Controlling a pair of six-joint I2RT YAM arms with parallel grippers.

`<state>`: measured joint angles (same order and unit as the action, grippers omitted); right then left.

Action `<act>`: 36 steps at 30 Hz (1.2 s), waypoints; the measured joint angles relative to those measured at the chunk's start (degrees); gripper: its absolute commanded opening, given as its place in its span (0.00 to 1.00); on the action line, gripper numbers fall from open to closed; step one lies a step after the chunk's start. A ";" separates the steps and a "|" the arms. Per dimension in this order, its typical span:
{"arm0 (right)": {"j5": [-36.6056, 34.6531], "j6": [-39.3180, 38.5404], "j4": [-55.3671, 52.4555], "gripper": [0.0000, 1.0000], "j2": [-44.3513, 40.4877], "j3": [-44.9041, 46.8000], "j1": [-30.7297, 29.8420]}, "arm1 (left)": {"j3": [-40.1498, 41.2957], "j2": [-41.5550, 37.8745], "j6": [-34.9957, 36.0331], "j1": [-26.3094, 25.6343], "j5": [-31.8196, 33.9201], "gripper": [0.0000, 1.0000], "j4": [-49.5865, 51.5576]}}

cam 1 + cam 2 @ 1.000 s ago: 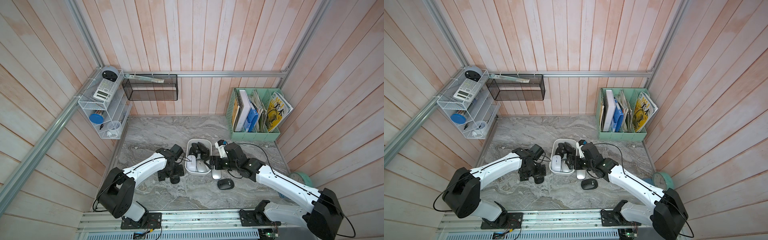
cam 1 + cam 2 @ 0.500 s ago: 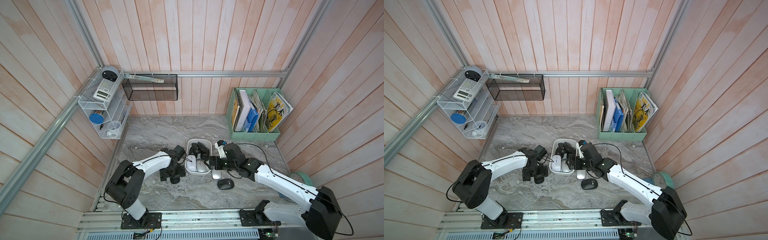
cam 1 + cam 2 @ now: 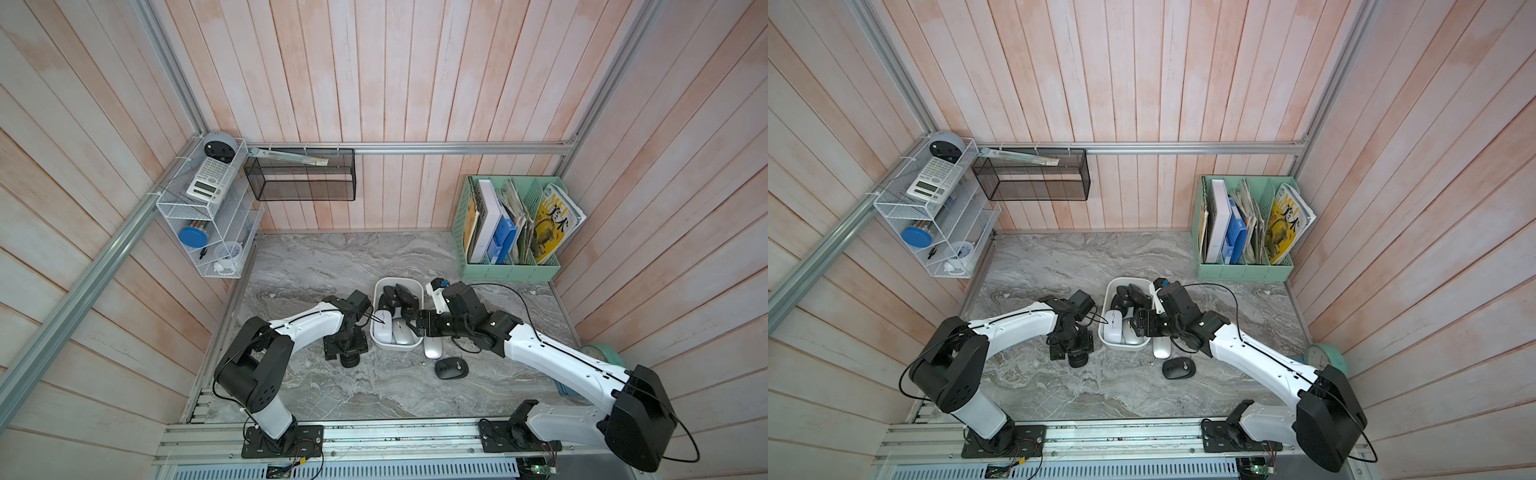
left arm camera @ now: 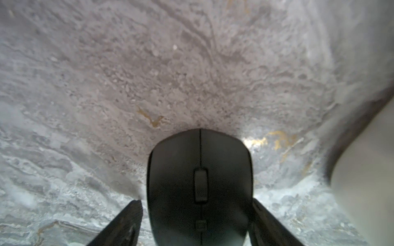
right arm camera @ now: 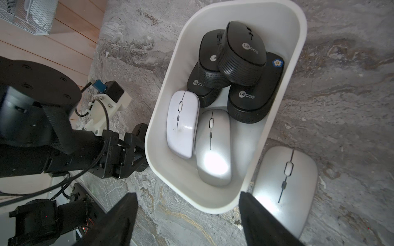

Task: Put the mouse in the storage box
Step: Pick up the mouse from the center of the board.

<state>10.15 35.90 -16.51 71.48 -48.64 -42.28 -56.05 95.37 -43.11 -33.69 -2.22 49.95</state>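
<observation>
Marble tabletop (image 3: 332,257), storage box (image 5: 213,204) with mice (image 5: 243,51)

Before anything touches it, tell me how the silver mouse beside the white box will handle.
The silver mouse looks like a hard shell, so probably stiff. Its glossy top throws glare, so it may slip in a pinch. It lies flat and low on the table, so a push should slide it, not roll it.

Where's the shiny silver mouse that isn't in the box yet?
In both top views the silver mouse lies on the table just outside the white storage box, on the robot's right, near a black mouse.
</observation>
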 measured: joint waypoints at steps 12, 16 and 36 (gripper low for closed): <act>0.00 -0.13 -0.09 0.78 0.09 -0.09 0.00 | 0.42 -0.20 0.42 -0.02 1.11 0.50 0.09; 0.02 -0.20 -0.15 0.78 0.13 -0.22 0.00 | 0.37 -2.01 0.46 0.13 2.80 0.50 1.55; 11.13 5.70 8.76 0.78 2.12 4.85 11.37 | -22.21 -7.41 1.62 -0.22 -1.18 0.50 8.59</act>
<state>21.28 41.60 -7.75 73.60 -43.79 -30.92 -78.26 87.96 -41.50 -33.91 -3.40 58.54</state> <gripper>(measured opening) 0.777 0.633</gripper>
